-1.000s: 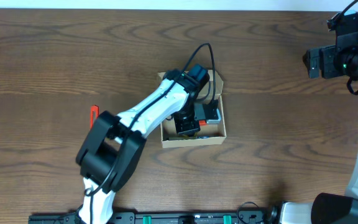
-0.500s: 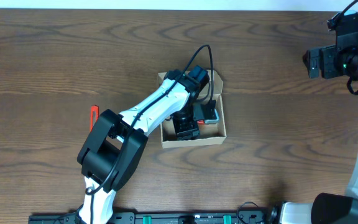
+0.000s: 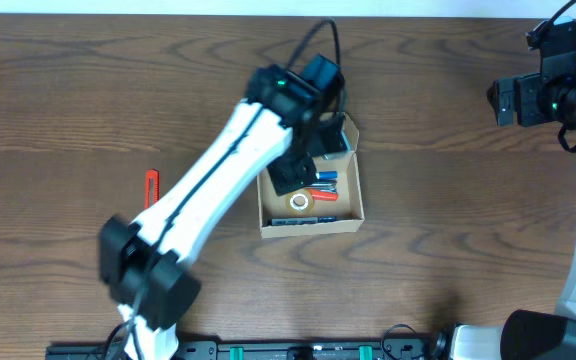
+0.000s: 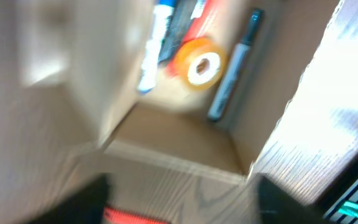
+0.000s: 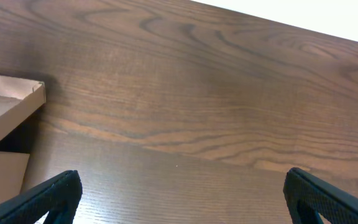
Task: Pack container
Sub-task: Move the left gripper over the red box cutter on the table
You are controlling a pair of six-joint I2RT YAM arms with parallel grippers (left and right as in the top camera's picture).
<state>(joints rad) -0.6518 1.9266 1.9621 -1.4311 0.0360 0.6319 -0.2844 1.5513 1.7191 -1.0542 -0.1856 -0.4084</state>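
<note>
1 container [image 3: 310, 227] holds 1 tape roll [image 3: 299, 201] (pens [image 3: 320, 190] too); left pincer [image 4: 185, 202] and right pincer [image 5: 185, 199], both spread.

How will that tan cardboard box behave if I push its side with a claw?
The small tan cardboard box looks thin-walled and light, so it would probably slide on the smooth wooden table rather than tip, being low and wide. Its wall may flex inward. The small tape roll inside lies flat, so it should shift, not roll.

The wooden table [image 3: 448, 200] carries the container [image 3: 308, 227] (lid open) and a small red object [image 3: 151, 187].
</note>
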